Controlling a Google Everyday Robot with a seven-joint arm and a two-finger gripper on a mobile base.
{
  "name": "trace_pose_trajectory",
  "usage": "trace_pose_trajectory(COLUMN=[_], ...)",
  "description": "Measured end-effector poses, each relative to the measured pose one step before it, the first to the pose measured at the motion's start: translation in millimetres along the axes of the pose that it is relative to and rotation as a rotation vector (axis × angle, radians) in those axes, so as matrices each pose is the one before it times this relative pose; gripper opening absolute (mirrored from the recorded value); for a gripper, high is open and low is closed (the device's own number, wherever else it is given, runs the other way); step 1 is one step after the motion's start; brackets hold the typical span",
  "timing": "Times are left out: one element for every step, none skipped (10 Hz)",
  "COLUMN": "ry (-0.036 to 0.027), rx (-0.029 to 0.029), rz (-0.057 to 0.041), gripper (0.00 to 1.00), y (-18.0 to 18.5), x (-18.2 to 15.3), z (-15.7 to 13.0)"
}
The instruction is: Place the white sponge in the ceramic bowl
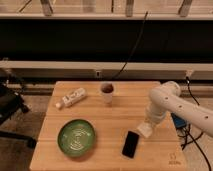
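Note:
The white sponge (144, 131) is held in my gripper above the wooden table (115, 117) at the right, just right of a black phone. My gripper (149, 123) is at the end of the white arm that reaches in from the right. It points down and holds the sponge, hiding part of it. The green ceramic bowl (76, 137) with pale swirl lines stands at the front left of the table, well away from the gripper, and nothing is in it.
A black phone (131, 144) lies flat between bowl and sponge. A white cup with dark contents (107, 93) stands at the back middle. A white labelled bottle (71, 97) lies on its side at the back left. A dark chair (10, 107) is left of the table.

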Motion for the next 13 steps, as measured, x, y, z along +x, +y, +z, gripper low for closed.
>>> trace_pose_trajectory(ry=[-0.0082, -0.00817, -0.01025, -0.00984, -0.00805, -0.01569, -0.00876, -0.01166, -0.01199, -0.01452, -0.00997, -0.00682, -0.01026], rx=[-0.00118, -0.00187, -0.00225, -0.00195, -0.00038, -0.00366, -0.00073, -0.00009, 0.00046, 0.00532, 0.01097, 0.00909, 0.01379], rz=[-0.02996, -0.03673, -0.04224, -0.02448, -0.02557, -0.05343, -0.02625, -0.03096, -0.02538, -0.04119, -0.03485, -0.02642, -0.04177], gripper=[0.0, 0.0, 0.0, 0.0, 0.0, 0.0, 0.0, 0.0, 0.0, 0.0, 0.0, 0.0, 0.0], y=[-7.95, -9.62, -8.83, -4.84, -7.0, -15.13, -9.67, -12.51, -11.45, -19.03, -15.55, -11.06, -14.54], x=[-14.23, -15.66, -16.24, -11.21, -10.85, -22.31, -12.47, -14.76, -11.94, -15.99, -11.55, -7.98, -10.22], z=[-4.17, -4.73, -4.92, -2.28, -1.78, -0.69, 0.29, 1.04, 2.47, 3.42, 1.95, 0.55, 0.68])
